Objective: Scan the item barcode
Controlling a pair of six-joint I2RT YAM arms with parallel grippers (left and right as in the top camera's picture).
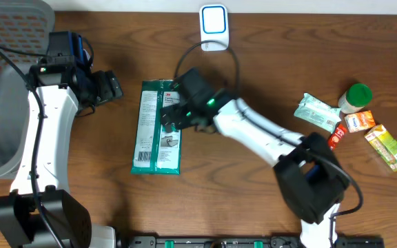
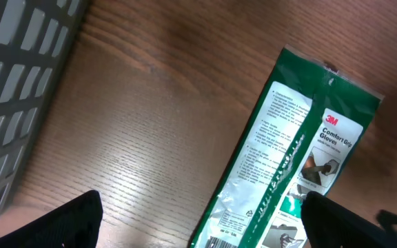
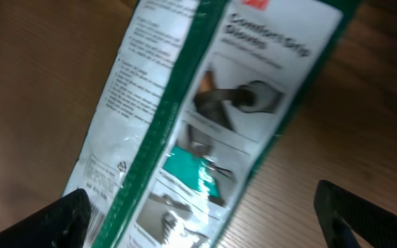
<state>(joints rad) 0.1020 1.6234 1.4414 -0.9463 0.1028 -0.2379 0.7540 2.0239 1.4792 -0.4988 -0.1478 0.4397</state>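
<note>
glove packet [image 1: 149, 134] flat, centre-left | right gripper [image 1: 167, 122] over it, jaws spread wide, gripping nothing | left gripper [image 1: 118, 88] upper left, spread, empty

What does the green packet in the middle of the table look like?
The packet is a long, flat, shiny plastic bag with green edges and a white printed panel. It reads 3M Comfort Grip Gloves, with a glove picture and small print. What looks like a barcode sits near one end. It lies flat on the wooden table. The right gripper hangs open over its middle; whether it touches is unclear.
</note>
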